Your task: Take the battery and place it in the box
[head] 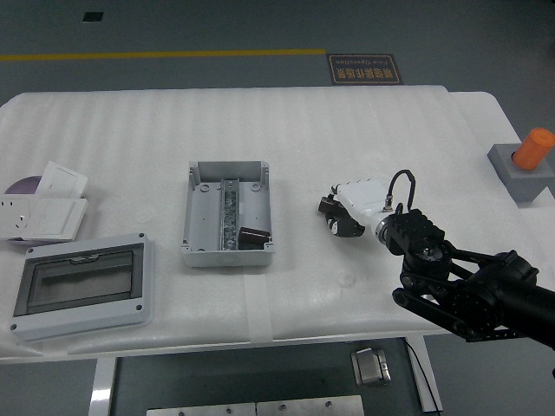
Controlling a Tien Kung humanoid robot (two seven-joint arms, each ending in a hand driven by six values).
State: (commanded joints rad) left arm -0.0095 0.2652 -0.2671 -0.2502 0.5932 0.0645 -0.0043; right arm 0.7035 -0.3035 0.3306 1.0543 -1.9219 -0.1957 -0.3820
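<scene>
A grey open box (227,166) lies at the table's middle, with a metal rail inside and a dark cylindrical battery (253,236) in its near right corner. To the right of the box, my right hand (340,217), white with black fingers, has its fingers curled around a second black battery (327,206), low over the table surface. The hand is about a hand's width right of the box. Most of the held battery is hidden by the fingers. My left arm is out of view.
A grey enclosure with a clear window lid (82,286) lies at the near left. White socket plates (48,208) sit at the left edge. A grey block with an orange cylinder (527,165) stands at the far right.
</scene>
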